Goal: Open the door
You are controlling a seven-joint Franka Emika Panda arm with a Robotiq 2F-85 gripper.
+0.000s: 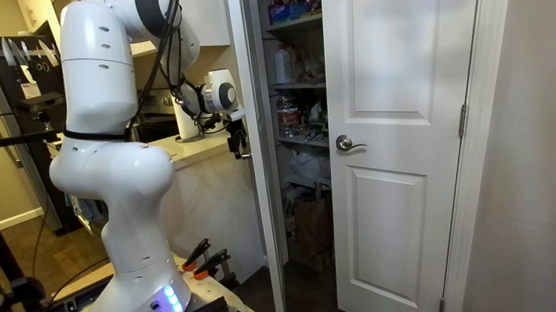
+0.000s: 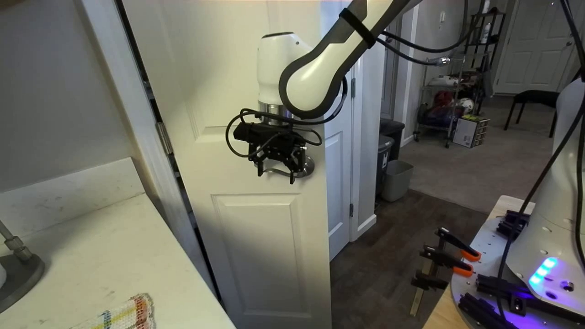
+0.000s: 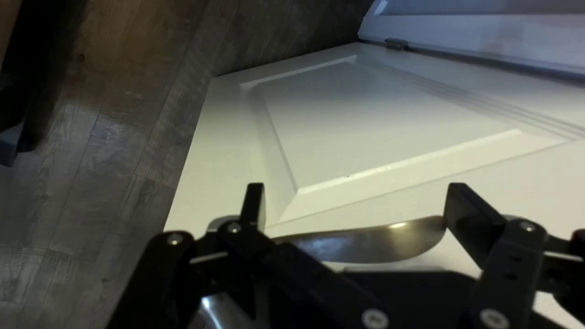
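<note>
The door, a white leaf with recessed panels, hinges on the left in an exterior view (image 2: 269,256). It stands swung out, nearly edge-on in an exterior view (image 1: 264,204); its lower panel shows in the wrist view (image 3: 365,119). Its silver lever handle (image 2: 307,168) sits near the free edge; the lever crosses the wrist view (image 3: 365,242). My gripper (image 2: 276,173) points down at the handle, also beside the leaf (image 1: 239,147). Its fingers (image 3: 354,201) are wide apart, with the lever lengthwise between them. The lever's tip meets the right finger in the picture; whether they touch I cannot tell.
A matching white leaf (image 1: 400,143) with a lever near its left edge stands ajar on the right. Pantry shelves (image 1: 295,22) with goods show between the leaves. A white counter (image 2: 114,256) flanks the door. Clamps (image 2: 450,258) stick out from the robot's table.
</note>
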